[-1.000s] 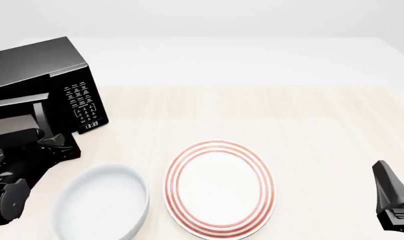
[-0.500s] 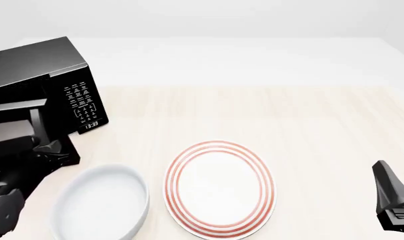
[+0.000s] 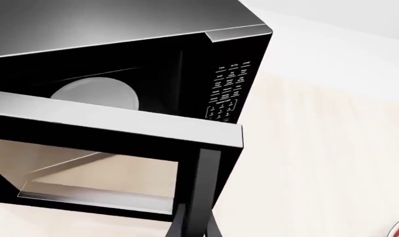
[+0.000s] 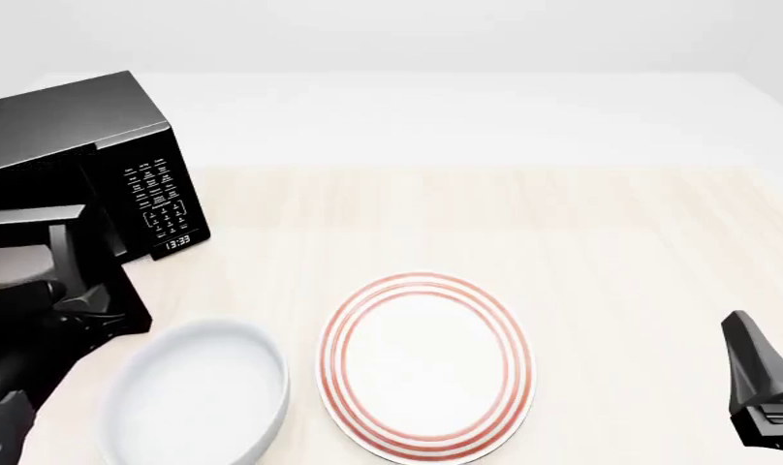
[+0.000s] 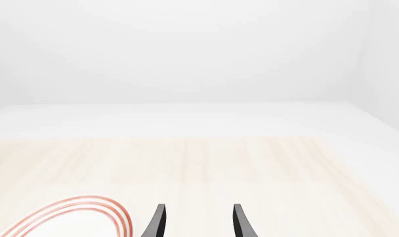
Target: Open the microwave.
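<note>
The black microwave (image 4: 131, 160) stands at the table's far left with its door (image 3: 114, 131) swung partly open. Inside it shows a white turntable (image 3: 97, 94). The keypad (image 3: 227, 91) and clock display (image 4: 175, 242) face the table. My left gripper (image 3: 196, 228) is shut on the door's vertical bar handle (image 3: 205, 182); in the front view this gripper (image 4: 88, 295) sits low at the handle (image 4: 66, 254). My right gripper (image 5: 196, 222) is open with nothing between its fingers, at the front right (image 4: 760, 387), far from the microwave.
A white bowl (image 4: 198, 392) sits near the front left, just right of the left arm. A white plate with red rings (image 4: 426, 363) lies at the front middle, its rim also showing in the right wrist view (image 5: 74, 215). Light wooden tabletop (image 4: 599, 252) stretches to the right.
The microwave door has swung further open, its edge moving left and toward me. My left gripper and arm have pulled back leftward with the handle. The right arm has not moved.
</note>
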